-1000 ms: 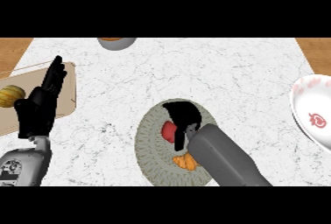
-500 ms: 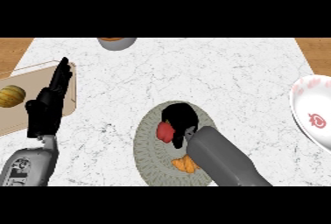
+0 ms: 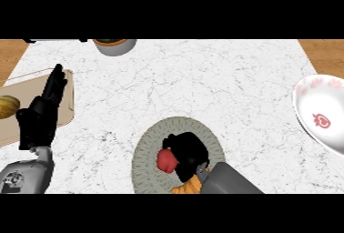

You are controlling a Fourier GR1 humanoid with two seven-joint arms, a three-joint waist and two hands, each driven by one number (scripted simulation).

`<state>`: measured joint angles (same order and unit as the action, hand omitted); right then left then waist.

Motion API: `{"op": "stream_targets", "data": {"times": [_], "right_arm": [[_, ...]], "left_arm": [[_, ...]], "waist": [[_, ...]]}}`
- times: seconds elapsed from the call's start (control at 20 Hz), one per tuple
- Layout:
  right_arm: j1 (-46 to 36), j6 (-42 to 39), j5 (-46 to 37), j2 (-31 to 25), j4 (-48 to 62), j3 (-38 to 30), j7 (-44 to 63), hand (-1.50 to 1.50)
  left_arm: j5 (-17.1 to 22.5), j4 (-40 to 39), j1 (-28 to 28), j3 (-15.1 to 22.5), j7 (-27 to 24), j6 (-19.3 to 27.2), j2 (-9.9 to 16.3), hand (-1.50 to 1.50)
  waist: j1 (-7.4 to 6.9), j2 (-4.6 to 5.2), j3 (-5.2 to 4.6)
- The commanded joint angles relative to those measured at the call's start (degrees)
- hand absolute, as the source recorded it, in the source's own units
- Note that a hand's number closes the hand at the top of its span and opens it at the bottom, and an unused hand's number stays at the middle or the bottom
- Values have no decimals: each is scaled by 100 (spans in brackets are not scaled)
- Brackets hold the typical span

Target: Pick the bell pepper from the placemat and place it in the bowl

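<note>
**Red bell pepper gripped on the placemat**

Right robot hand (image 3: 189, 152) curled around the red bell pepper (image 3: 166, 160), over the round grey placemat (image 3: 144, 152) on the marble tabletop (image 3: 201, 86). White bowl (image 3: 321, 119) well right of the placemat. Left robot hand (image 3: 42, 116) far left of the placemat, fingers straight, held over a cutting board (image 3: 64, 111).

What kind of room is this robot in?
Probably a kitchen. There is a marble counter, a white bowl at its right edge, and a red bell pepper on a round placemat, with the right hand curled round it.
</note>
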<state>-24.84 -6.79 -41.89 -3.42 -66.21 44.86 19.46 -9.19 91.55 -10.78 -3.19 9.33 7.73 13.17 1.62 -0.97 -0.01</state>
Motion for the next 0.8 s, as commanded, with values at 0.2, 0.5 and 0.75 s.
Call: {"op": "stream_targets", "data": {"times": [0.2,0.5,0.75], "right_arm": [[2515,747,-259,-1416,-2911,1245,-459,150],[3756,1759,-169,-2142,-5336,1051,-411,150],[4696,2364,-69,-3329,-6951,66,-333,150]], "left_arm": [[26,44,198,-214,7,73,82,0],[51,151,154,-241,118,14,150,0],[34,107,242,-194,-97,-16,111,0]], "waist": [[291,-48,-6],[326,-25,-1],[186,41,2]]}}
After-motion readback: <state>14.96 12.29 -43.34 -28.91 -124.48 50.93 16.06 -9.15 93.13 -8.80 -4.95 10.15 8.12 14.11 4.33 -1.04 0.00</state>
